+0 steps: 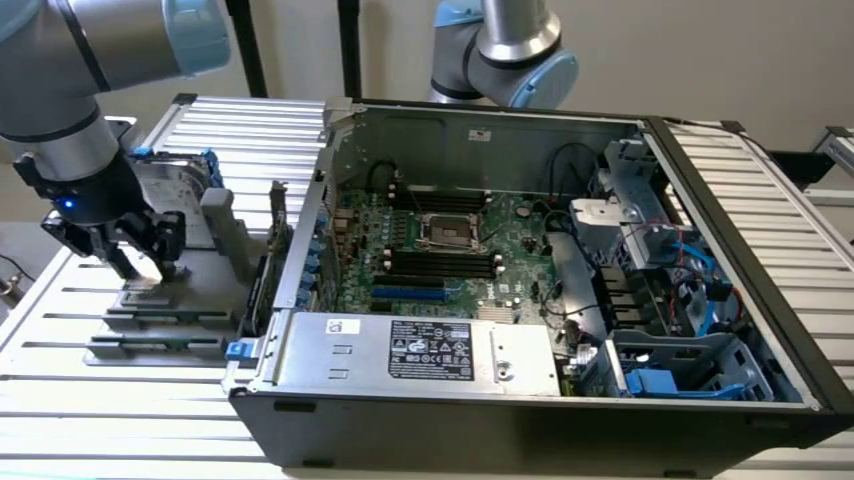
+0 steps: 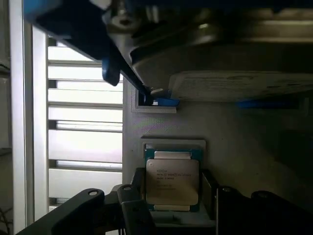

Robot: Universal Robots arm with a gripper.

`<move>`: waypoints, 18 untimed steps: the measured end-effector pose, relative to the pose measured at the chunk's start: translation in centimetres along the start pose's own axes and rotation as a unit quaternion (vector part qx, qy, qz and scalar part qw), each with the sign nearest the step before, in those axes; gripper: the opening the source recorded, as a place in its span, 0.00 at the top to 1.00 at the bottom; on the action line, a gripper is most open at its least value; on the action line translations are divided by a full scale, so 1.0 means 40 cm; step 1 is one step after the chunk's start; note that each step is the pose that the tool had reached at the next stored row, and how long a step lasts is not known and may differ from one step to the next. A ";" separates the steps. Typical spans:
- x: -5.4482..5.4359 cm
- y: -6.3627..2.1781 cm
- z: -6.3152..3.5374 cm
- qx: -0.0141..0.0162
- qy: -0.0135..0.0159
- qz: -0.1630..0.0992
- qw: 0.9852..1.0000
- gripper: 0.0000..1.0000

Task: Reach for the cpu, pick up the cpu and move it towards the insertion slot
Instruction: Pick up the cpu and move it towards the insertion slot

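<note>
- Exterior view: my arm stands over the exterior view's left end of the white slatted metal bench (image 1: 80, 400), with the black two-finger claw (image 1: 143, 272) low over the grey plastic fixture tray (image 1: 147, 322).
- The claw is closed on the chip, its fingertips low over the tray surface. I can't make out the chip in it from here.
- The open black desktop computer case (image 1: 534, 425) lies flat on the bench, to the exterior view's right of the tray and well apart from the claw.
- The insertion slot (image 1: 447, 232), a square silver-framed socket with a dark centre, sits mid-board on the green motherboard. Long black memory slots (image 1: 441, 265) are just beside it and it holds no chip.
- A silver power supply box with a black-and-white label (image 1: 427, 350) sits at the near edge of the case.
- A second grey-and-blue robot arm (image 1: 514, 50) hangs behind the case.
- Wrist view: the cpu (image 2: 172, 178), a flat square chip with a shiny silver lid and a green rim, is held just over its recess in the grey tray (image 2: 244, 142).
- The claw (image 2: 173, 196) is closed on it. The dark fingers (image 2: 133, 208) grip opposite edges of the chip, and it is being lifted.
- A blue plastic clip (image 2: 165, 102) sits on the tray beyond the cpu, and I see bench slats (image 2: 83, 147) alongside.
</note>
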State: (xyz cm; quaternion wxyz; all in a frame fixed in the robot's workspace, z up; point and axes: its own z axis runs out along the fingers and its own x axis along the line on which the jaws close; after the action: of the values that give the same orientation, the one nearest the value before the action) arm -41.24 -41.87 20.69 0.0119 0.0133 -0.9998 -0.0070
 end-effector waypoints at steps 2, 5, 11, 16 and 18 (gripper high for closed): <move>0.000 0.000 -0.022 0.000 0.000 0.000 1.000 0.45; 0.001 0.000 -0.056 0.000 0.000 0.000 1.000 0.45; -0.006 -0.001 -0.125 0.000 0.000 0.000 1.000 0.45; -0.030 -0.002 -0.183 0.000 0.000 0.000 1.000 0.45; -0.045 -0.003 -0.205 0.000 0.000 0.000 1.000 0.45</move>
State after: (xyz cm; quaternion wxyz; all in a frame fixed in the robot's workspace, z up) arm -39.26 -42.05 28.85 0.0118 0.0134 -0.9998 -0.0071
